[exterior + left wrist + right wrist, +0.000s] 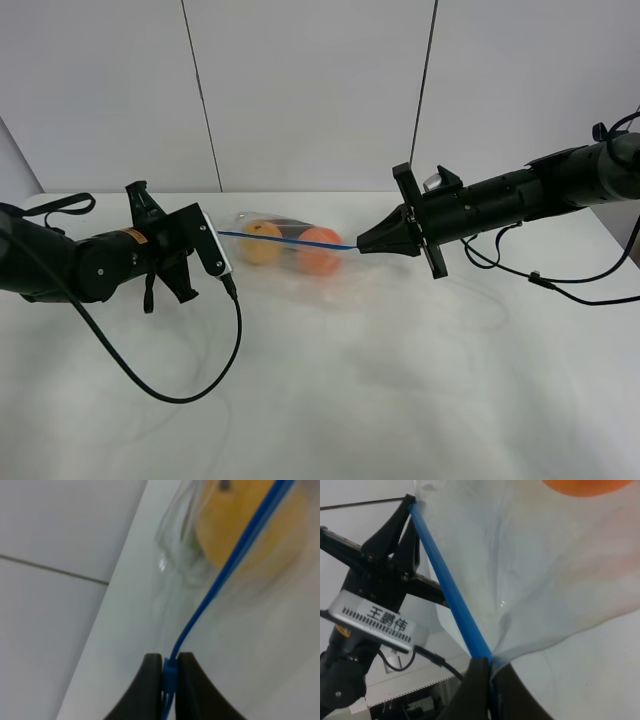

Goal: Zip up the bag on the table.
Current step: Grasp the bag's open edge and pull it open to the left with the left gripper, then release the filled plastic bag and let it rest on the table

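Observation:
The clear bag (290, 255) hangs over the white table (330, 390), stretched between both grippers. Two orange fruits (262, 243) show through it. Its blue zipper strip (290, 240) runs taut from one gripper to the other. My left gripper (222, 236) is shut on the strip's left end; in the left wrist view the black fingertips (150, 680) pinch the blue strip (215, 580). My right gripper (362, 245) is shut on the strip's right end; in the right wrist view the strip (451, 600) enters the closed fingertips (477, 680) and the bag (545, 570) hangs beside it.
A black cable (190, 385) loops from the left arm onto the table in front. Another cable (560, 285) trails from the right arm at the right. A white panelled wall (310, 90) stands behind the table.

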Controlling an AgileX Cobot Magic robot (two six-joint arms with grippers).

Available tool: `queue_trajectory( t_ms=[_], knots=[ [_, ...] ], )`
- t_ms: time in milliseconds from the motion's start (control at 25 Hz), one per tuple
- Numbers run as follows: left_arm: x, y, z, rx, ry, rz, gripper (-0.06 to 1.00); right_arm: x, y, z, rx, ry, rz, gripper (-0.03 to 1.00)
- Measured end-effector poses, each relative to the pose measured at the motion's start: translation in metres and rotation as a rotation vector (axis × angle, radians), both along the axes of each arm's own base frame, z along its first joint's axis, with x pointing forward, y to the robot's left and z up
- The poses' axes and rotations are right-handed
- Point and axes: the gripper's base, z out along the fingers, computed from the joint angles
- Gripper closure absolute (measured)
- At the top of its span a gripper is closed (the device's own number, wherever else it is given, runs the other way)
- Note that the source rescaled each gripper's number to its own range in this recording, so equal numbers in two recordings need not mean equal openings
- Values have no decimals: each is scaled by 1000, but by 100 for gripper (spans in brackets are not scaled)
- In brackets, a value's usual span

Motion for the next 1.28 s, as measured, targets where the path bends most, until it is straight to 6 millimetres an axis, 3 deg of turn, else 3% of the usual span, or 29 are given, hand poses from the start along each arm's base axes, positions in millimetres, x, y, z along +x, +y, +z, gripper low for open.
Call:
queue_trajectory(
  t_ms=[280, 680, 760, 840, 920, 1000, 1120, 1280],
  knots=[
    [4, 24, 0, -6, 1, 79, 94, 0, 0, 0, -1, 1, 0, 97],
    [5, 25, 0, -49, 0, 99, 93, 0, 0, 0, 0, 2, 1, 97],
    [6, 27, 2, -118, -16, 140, 82, 0, 0, 0, -3, 2, 3, 97],
    [7, 33, 3, -170, -33, 187, 59, -1, -1, -1, -11, 1, 8, 97],
    [8, 41, 3, -208, -37, 229, 28, -1, -1, -1, -13, 1, 10, 97],
    [9, 48, 3, -221, -38, 257, 11, -1, -1, -1, -14, 2, 11, 97],
    [9, 62, 2, -264, -37, 315, 2, -1, -1, -1, -14, 2, 11, 97],
    [9, 72, 2, -398, -39, 406, 0, -1, -1, -1, -14, 2, 11, 97]
  ],
)
